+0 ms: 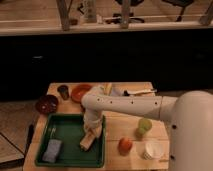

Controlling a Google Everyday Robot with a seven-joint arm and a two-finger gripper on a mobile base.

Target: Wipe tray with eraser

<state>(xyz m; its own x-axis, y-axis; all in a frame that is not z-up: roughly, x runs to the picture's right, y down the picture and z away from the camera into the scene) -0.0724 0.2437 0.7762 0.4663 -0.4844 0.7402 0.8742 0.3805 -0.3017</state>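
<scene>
1. My gripper (93, 129) sits low over the right side of the tray (65, 131) on the worktop (119, 132) — down where wiping happens.
2. The jaws seem clamped on the eraser (87, 142) — its end on the tray floor.

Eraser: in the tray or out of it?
In. The eraser lies on the floor of the green tray, just inside its right-hand rim. The gripper sits at the eraser's upper end; whether it grips it, cannot tell.
</scene>
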